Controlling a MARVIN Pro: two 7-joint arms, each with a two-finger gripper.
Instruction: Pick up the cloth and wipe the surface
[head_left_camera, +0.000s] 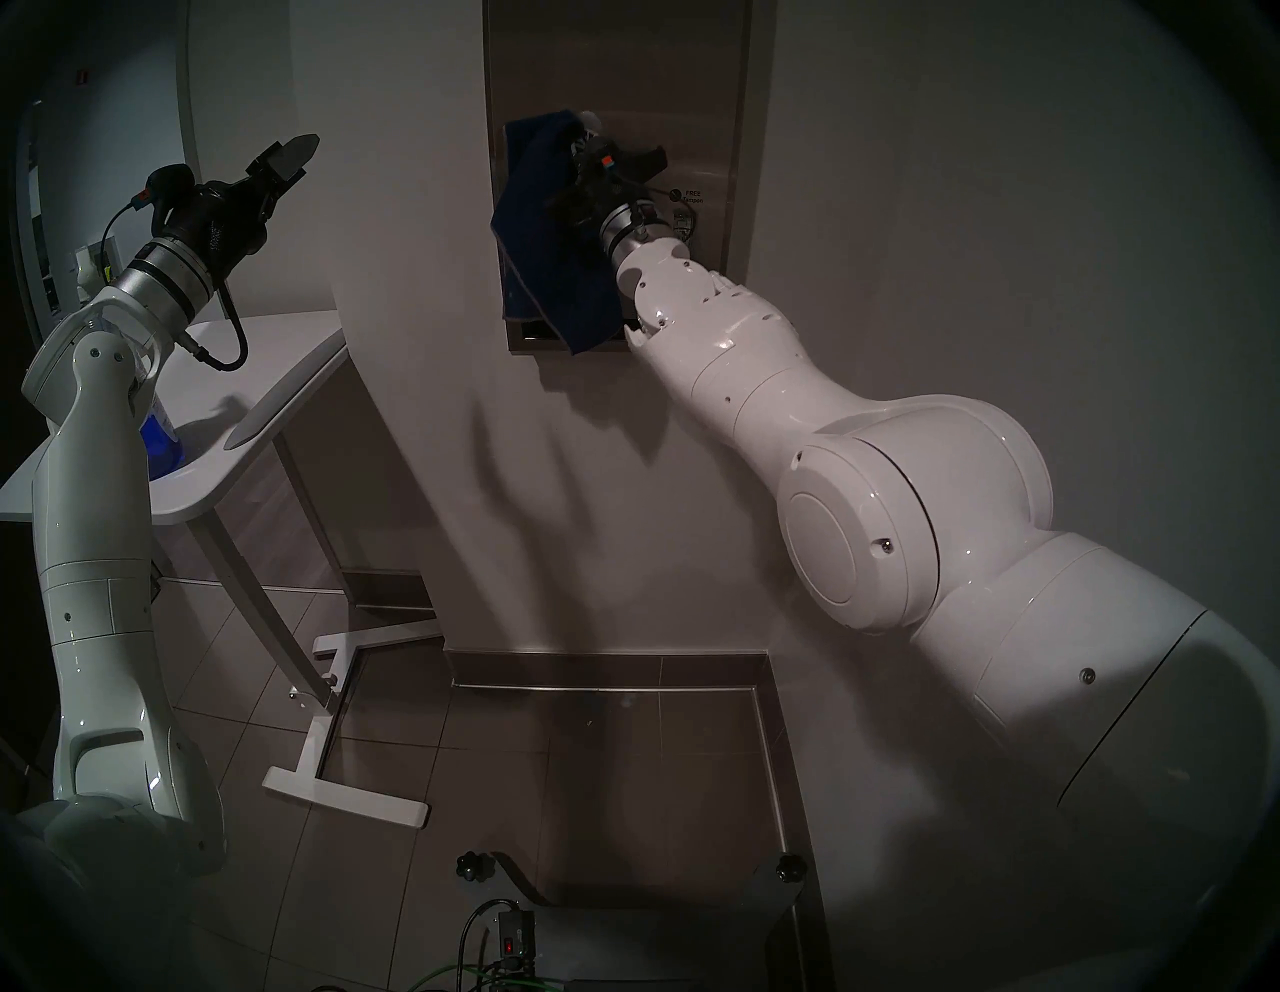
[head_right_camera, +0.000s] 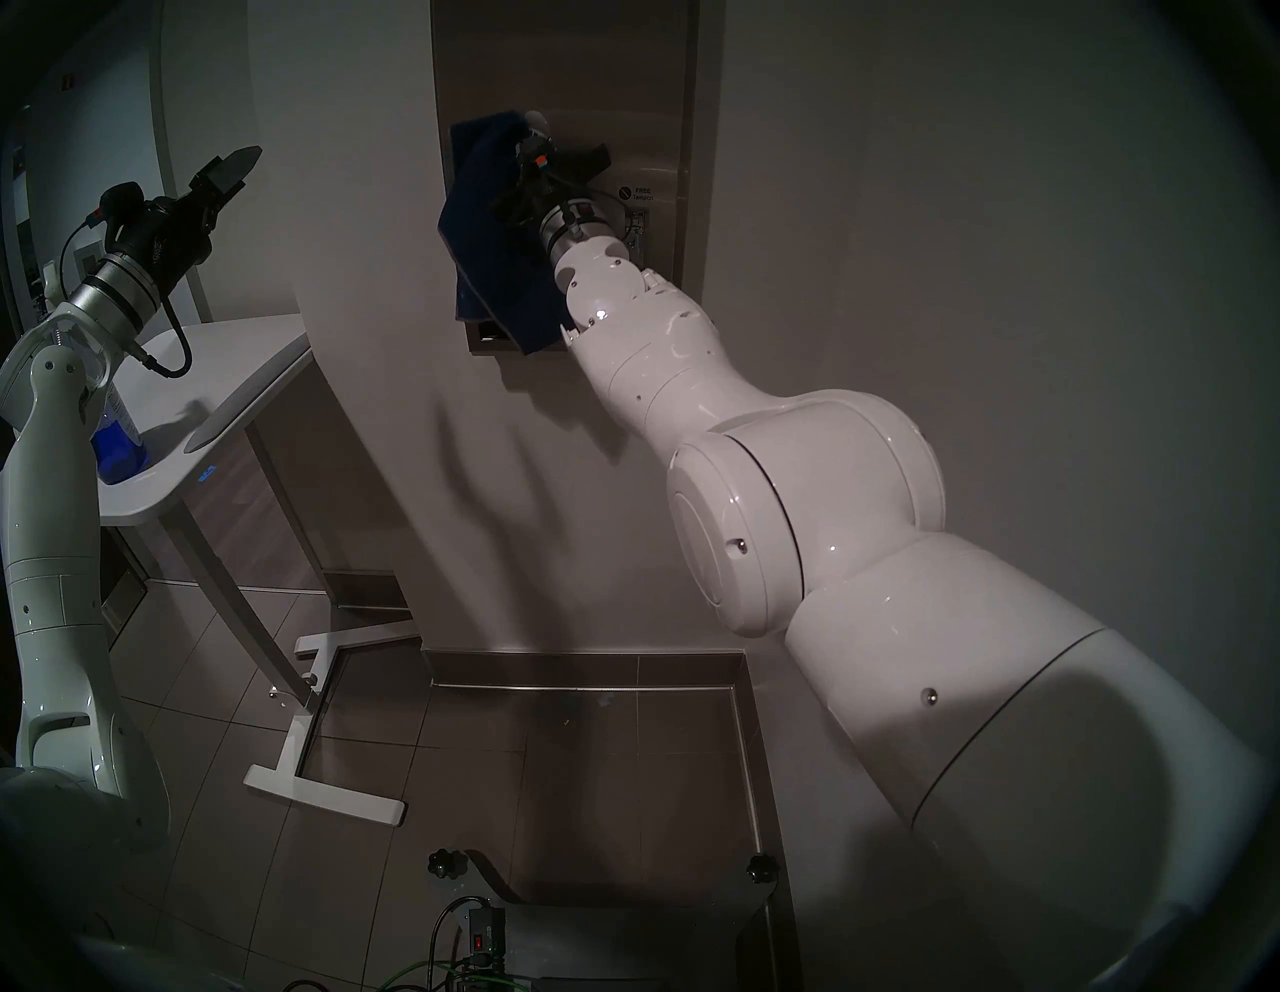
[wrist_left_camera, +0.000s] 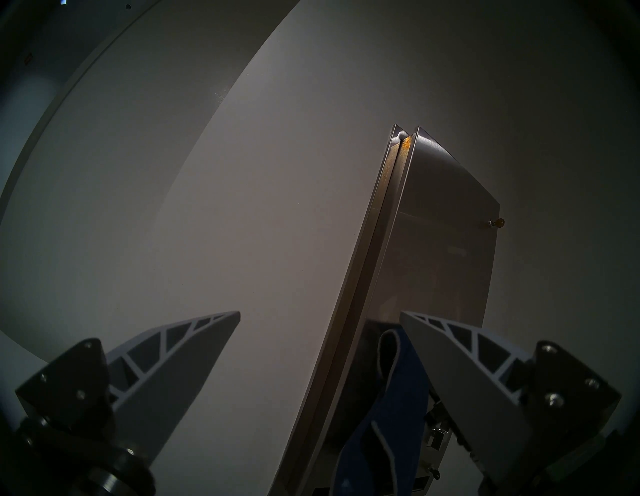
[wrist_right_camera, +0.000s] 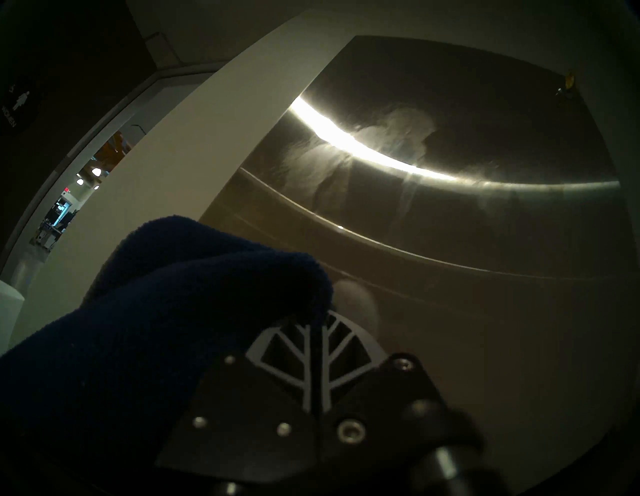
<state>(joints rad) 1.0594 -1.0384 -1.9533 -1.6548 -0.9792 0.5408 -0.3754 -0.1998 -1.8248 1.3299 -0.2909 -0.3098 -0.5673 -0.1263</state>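
Observation:
The navy-blue cloth (head_left_camera: 544, 228) hangs against the lower left of the brushed steel dispenser front (head_left_camera: 623, 69). My right gripper (head_left_camera: 587, 130) is shut on the cloth's upper edge and holds it on the steel. In the right wrist view its fingers (wrist_right_camera: 332, 343) are pressed together, with the cloth (wrist_right_camera: 166, 329) bunched to their left and streaky steel (wrist_right_camera: 450, 225) above. My left gripper (head_left_camera: 299, 149) is open and empty, raised over the table to the left. The left wrist view shows the dispenser (wrist_left_camera: 450, 225) edge-on and the cloth (wrist_left_camera: 391, 415) beyond its open fingers.
A white rounded table (head_left_camera: 277, 360) stands at the left with a blue-liquid bottle (head_left_camera: 163, 443) behind my left arm. Its white foot (head_left_camera: 346, 790) lies on the tiled floor. A "FREE Tampon" label (head_left_camera: 692, 196) and a dark bottom slot (head_left_camera: 532, 334) show beside the cloth.

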